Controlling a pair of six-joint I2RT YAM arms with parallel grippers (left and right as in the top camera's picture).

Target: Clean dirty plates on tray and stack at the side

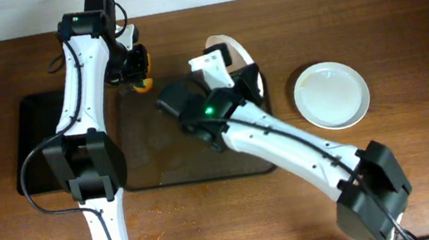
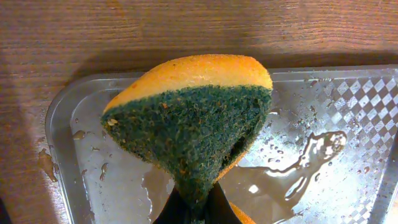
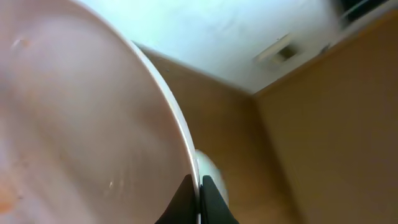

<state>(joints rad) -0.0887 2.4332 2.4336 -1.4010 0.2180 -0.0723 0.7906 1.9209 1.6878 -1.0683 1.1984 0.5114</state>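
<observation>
overhead view with both wrist views. the tray (image 1: 160, 149), dark and low-rimmed, lies at the middle of the table (image 1: 402, 18). a narrower black tray (image 1: 32, 137) lies just beside it at 9 o'clock, and the left arm hides the line between them.

the left arm reaches to the tray's 11 o'clock corner. the left fingers (image 2: 219, 211) are clamped on a sponge (image 2: 186, 118), pinching its lower tip so that it fans out above them. its yellow foam is at 12 o'clock in the left wrist view and its dark green scouring face is turned to the camera. the sponge hangs above the tray's corner, and whether it touches the tray cannot be told. the tray floor beneath it is wet, with a pool of water (image 2: 298, 162) and scattered drops.

the right arm crosses the tray from 5 o'clock. the right fingers (image 3: 214, 205) are closed on the rim of the held plate (image 1: 238, 45), one on each face. this white plate is lifted and steeply tilted over the tray's 1 o'clock corner, so that it shows from overhead only as a crescent. a faint orange smear shows at 7 o'clock on its face in the right wrist view.

a second plate (image 1: 331, 95), white and glossy, lies flat on the table at 3 o'clock, apart from the tray.
</observation>
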